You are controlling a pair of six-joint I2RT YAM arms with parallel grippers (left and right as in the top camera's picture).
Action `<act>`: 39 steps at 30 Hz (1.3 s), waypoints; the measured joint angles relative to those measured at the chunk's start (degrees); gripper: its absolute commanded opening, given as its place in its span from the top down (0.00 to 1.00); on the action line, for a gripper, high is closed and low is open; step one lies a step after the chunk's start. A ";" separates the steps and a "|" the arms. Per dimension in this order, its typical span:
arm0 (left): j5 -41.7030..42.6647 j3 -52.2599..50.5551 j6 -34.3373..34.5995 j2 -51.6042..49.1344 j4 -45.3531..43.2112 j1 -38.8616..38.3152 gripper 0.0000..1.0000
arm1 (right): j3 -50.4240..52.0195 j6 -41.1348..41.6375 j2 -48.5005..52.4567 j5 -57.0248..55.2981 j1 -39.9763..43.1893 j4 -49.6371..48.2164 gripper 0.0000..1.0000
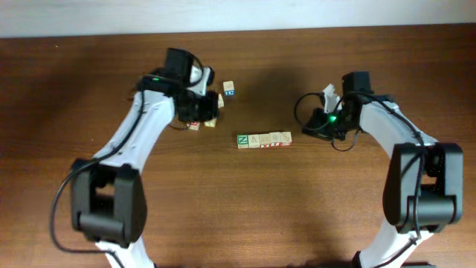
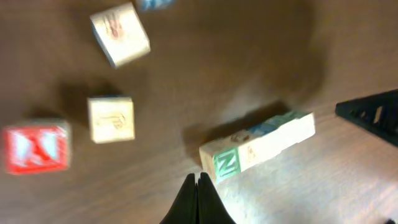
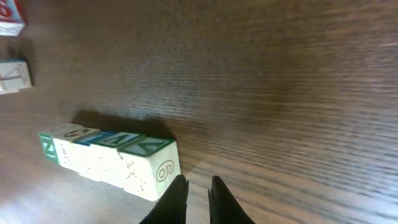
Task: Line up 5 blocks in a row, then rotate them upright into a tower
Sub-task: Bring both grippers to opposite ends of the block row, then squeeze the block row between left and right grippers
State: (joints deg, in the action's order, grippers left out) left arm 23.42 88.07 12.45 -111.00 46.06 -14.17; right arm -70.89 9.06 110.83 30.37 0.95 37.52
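Several light-wood blocks [image 1: 264,140] lie end to end in a row at mid-table, the green "Z" block [image 1: 243,140] at its left end. In the left wrist view the row [image 2: 267,140] runs up to the right, and the Z face [image 2: 225,163] sits just right of my left gripper [image 2: 198,177], which is shut on nothing. In the right wrist view the row [image 3: 106,155] ends in a circled-mark face [image 3: 165,171]. My right gripper [image 3: 198,183] stands just right of that end, its fingers a narrow slit apart and empty. It does not clearly touch the block.
Loose cubes lie left of the row: a red-faced one [image 2: 37,148], two pale ones [image 2: 111,118] [image 2: 120,34], and a blue-marked cube [image 1: 229,88] farther back. The left arm [image 1: 141,126] hangs over them. The right arm [image 1: 387,123] reaches in from the right.
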 measured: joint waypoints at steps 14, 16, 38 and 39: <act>0.15 -11.39 3.08 -2.91 -7.02 -4.26 1.00 | 0.09 2.73 2.71 -2.10 -3.96 -4.20 0.93; 0.17 -11.54 3.21 -2.91 -7.91 -4.81 1.00 | 0.09 2.97 2.73 -2.25 -4.17 -4.22 0.94; -1.66 -11.58 -4.46 -2.91 -9.49 -4.90 1.00 | 0.09 4.48 2.73 -2.45 -8.55 -2.45 0.94; -1.57 -11.61 -4.42 -2.91 -9.49 -4.90 1.00 | 0.09 4.46 2.73 -2.45 -8.55 -2.45 0.94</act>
State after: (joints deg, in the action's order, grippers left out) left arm 21.85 76.47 8.03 -113.91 36.58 -19.07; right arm -70.81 13.52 113.56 27.92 -7.60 35.07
